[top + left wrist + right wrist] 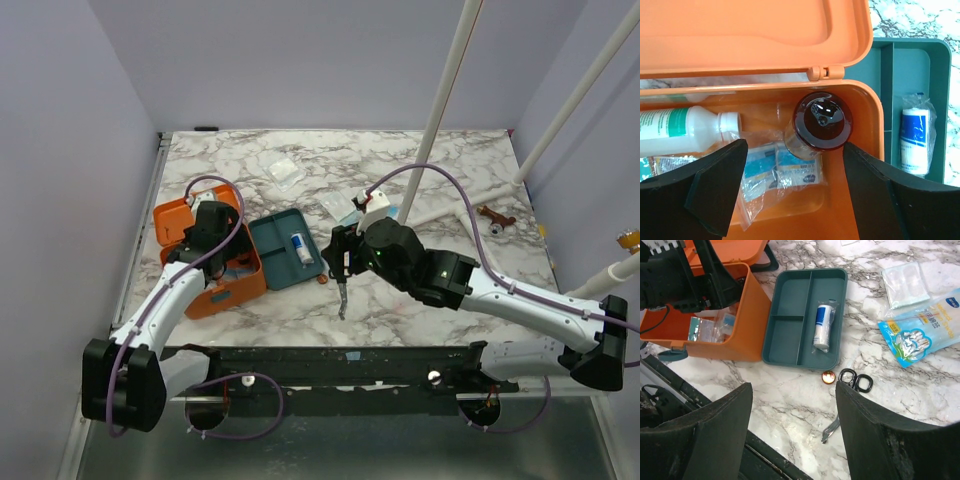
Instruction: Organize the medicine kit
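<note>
My left pincer (794, 150) hangs apart over the open orange plastic medicine kit (875, 115) on the white marble surface's (280, 320) left; my right pincer (794, 387), also apart, is not lined up squarely astride the black-handled steel scissors (855, 380).

I see the orange medicine kit (225, 288) open on the left of the marble table (420, 300). My left gripper (208, 232) is over the kit. A dark teal tray (272, 250) sits just beside the kit, with a small white roll (300, 248) in it. My right gripper (338, 262) is near the tray. A thin dark tool (342, 300) is by that gripper. Clear bags (285, 170) lie farther back.
</note>
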